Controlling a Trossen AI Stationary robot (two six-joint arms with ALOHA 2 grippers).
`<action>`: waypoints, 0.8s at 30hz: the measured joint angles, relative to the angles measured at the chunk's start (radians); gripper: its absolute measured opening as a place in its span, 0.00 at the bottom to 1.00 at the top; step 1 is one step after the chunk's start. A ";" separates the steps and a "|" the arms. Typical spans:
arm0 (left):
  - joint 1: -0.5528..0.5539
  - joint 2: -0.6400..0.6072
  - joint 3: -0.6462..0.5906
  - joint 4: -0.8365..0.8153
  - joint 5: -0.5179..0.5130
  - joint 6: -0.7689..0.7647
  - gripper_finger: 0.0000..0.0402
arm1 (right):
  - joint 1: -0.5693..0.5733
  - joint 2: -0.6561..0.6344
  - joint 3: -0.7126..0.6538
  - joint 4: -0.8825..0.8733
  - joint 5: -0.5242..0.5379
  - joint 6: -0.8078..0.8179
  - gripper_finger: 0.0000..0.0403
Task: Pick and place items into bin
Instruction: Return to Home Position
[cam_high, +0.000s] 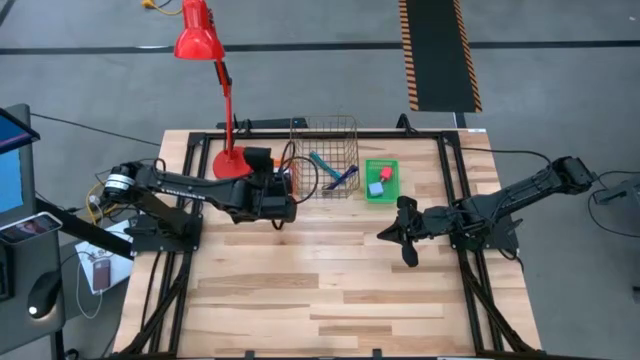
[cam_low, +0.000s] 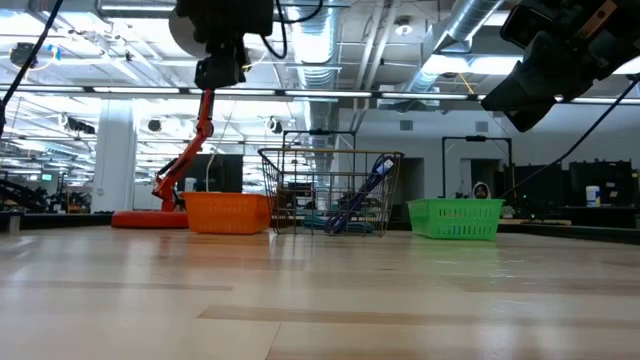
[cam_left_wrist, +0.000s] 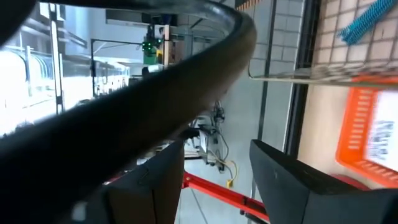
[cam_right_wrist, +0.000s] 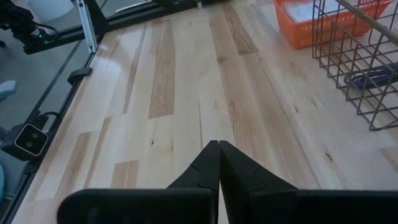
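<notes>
high view shows the teal pen (cam_high: 322, 163) and blue pen (cam_high: 343, 177) already dropped inside the wire basket (cam_high: 300, 125). the pink-red block (cam_high: 385, 174) and blue-grey block (cam_high: 376, 188) are sat in the green basket (cam_high: 368, 165), just beside the wire basket on the right arm's side. a white card (cam_left_wrist: 380, 134) is tucked in the orange basket (cam_low: 228, 212) on the wire basket's other side.

the pens are judged light, stiff and a bit slick, so they're best pinched mid-barrel. the blocks look tiny and rigid and would be taken across flat faces. the card is thin and probably has to be caught by an edge.

the left gripper (cam_left_wrist: 216, 149) is held raised by the wire basket's left-arm side, claw spread apart and empty. the right gripper (cam_right_wrist: 218, 146) is parked out from the wire basket toward the right arm, claw pressed closed on nothing.
</notes>
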 joint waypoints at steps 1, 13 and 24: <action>-0.004 0.000 0.008 0.000 -0.001 0.002 0.44 | 0.000 0.000 0.000 0.000 0.000 0.000 0.00; -0.172 -0.002 0.060 0.002 0.271 -0.308 0.44 | 0.000 0.000 0.000 0.000 0.000 -0.001 0.00; -0.307 -0.277 0.054 0.178 0.406 -0.243 0.44 | -0.006 -0.091 0.027 0.269 -0.087 -0.192 0.00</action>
